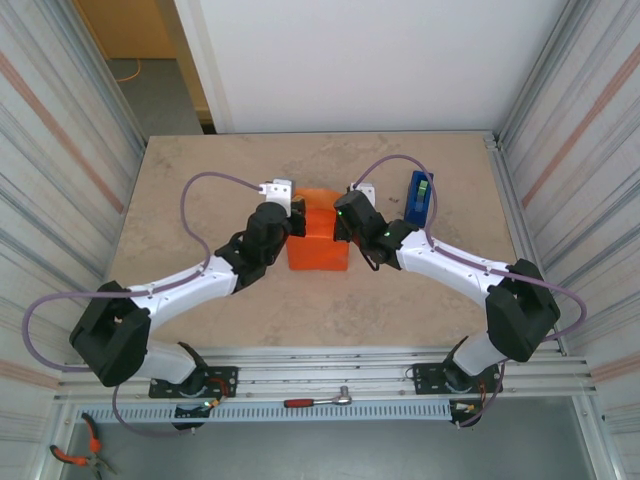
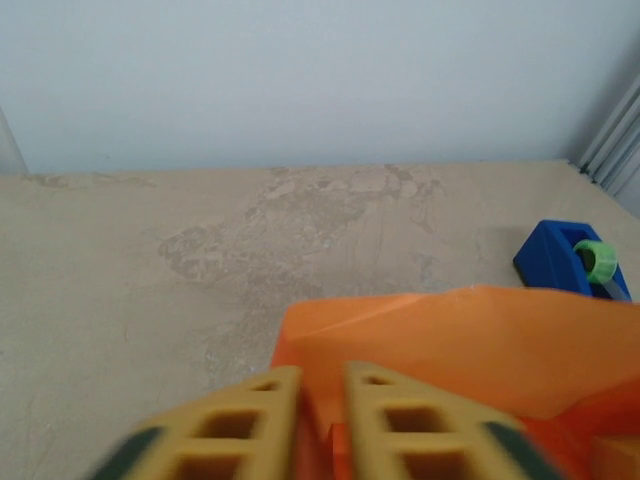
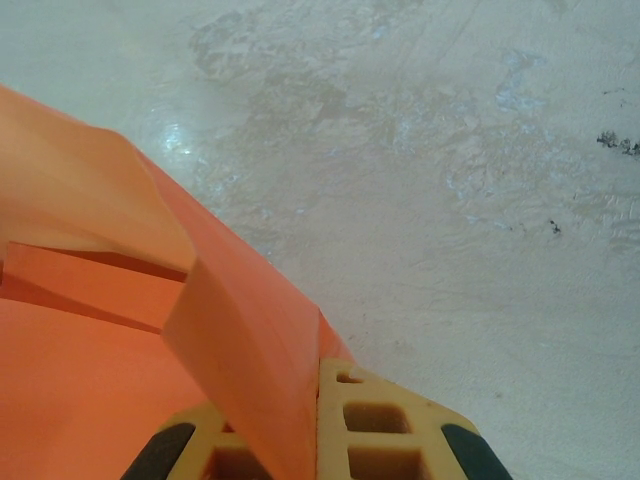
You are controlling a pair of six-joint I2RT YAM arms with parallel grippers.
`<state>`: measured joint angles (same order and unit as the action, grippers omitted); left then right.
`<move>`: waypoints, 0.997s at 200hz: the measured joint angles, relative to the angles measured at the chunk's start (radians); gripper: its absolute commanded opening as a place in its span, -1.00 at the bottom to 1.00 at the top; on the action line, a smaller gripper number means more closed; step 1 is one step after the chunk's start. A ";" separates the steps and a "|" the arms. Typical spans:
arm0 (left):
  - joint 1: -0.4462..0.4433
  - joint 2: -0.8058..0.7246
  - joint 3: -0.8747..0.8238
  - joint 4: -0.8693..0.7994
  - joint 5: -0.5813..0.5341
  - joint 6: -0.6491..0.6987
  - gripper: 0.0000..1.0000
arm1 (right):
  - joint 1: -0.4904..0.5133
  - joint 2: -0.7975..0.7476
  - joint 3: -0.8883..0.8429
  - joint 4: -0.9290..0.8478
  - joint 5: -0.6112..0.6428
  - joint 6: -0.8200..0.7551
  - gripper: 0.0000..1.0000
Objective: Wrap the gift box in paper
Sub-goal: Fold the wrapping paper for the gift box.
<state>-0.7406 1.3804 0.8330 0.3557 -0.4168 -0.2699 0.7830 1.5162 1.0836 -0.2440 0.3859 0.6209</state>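
Observation:
The bright orange paper (image 1: 318, 245) lies folded into a box-shaped bundle at the middle of the table. The gift box is hidden under it. My left gripper (image 1: 298, 225) is at the bundle's far left corner, and its yellow fingers (image 2: 250, 415) are slightly open near a raised fold of the paper (image 2: 450, 345). My right gripper (image 1: 338, 222) is at the far right corner, shut on an upright flap of the paper (image 3: 250, 340). That flap covers part of one right finger (image 3: 385, 420). In the wrist views only the right gripper (image 3: 312, 392) pinches orange sheet.
A blue tape dispenser (image 1: 420, 198) with a green roll stands right of the bundle, close to the right arm; it also appears in the left wrist view (image 2: 570, 262). The beige marbled tabletop (image 1: 200, 200) is bounded by ribbed walls. A ratchet tool (image 1: 318, 401) lies on the front rail.

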 measured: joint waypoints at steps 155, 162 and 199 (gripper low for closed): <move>0.044 -0.194 -0.131 0.007 0.056 -0.027 0.44 | -0.018 0.000 0.000 0.006 -0.035 0.000 -1.00; 0.044 -0.190 -0.144 0.008 0.058 -0.032 0.44 | -0.019 0.000 0.000 0.008 -0.039 0.000 -1.00; 0.040 -0.123 -0.155 0.024 0.060 -0.045 0.51 | -0.019 0.000 0.000 0.008 -0.042 0.000 -1.00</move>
<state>-0.7006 1.2572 0.6777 0.3798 -0.3565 -0.3153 0.7635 1.5162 1.0836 -0.2359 0.3435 0.6209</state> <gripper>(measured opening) 0.746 0.060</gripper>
